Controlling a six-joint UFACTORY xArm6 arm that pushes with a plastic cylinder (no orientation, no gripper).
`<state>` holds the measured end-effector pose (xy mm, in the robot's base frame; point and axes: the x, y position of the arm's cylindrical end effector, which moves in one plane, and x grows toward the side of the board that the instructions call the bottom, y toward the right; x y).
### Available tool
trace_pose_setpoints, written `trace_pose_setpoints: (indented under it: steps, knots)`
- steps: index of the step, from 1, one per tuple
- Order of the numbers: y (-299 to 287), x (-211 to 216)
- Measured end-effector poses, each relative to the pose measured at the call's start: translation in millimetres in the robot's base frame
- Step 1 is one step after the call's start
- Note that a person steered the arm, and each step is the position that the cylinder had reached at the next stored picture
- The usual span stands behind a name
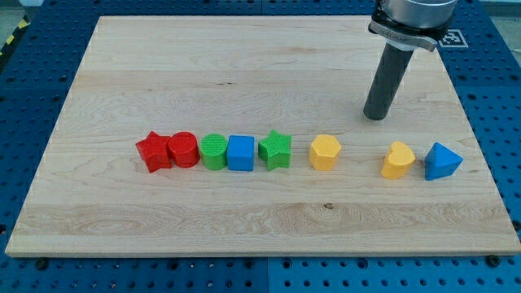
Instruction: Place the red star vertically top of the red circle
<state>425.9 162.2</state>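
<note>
My tip [375, 116] rests on the wooden tabletop [244, 65] in the view's upper right part, at the lower end of a straight dark rod that hangs from the arm's grey flange at the view's top edge. There is no claw on this arm, so there is nothing to be open, closed or gripping; the rod ends plainly at the tip, and the tip touches no block. All the blocks lie in one loose row that runs across the tabletop below my tip. Nearest to it, below and slightly to the view's right, is the yellow heart-shaped block [398, 160], and just beside that, further right, the blue triangular block [442, 161]. Below and to the view's left of my tip sits the yellow hexagon [325, 152], set apart from both neighbours. Further left comes the green star [275, 150], then the blue cube [240, 153] touching the green circle [214, 151]. Furthest from my tip, at the row's left end, the red circle [184, 150] stands against the green circle, and the red star [154, 152] touches the red circle on its left side, level with it rather than above it. Well apart from my tip, the two red blocks lie side by side at the row's left end.
</note>
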Motion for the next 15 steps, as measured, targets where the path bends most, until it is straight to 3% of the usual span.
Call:
trace_pose_setpoints:
  steps: [3,5,6,11,12,13,14,15]
  knots:
    - [-8.3,10.9]
    - [-66.6,11.8]
    - [-69.2,11.8]
    - [-368.9,0.8]
    - [-400.7,24.0]
    - [-398.3,79.8]
    - [-390.2,107.9]
    - [-363.9,110.8]
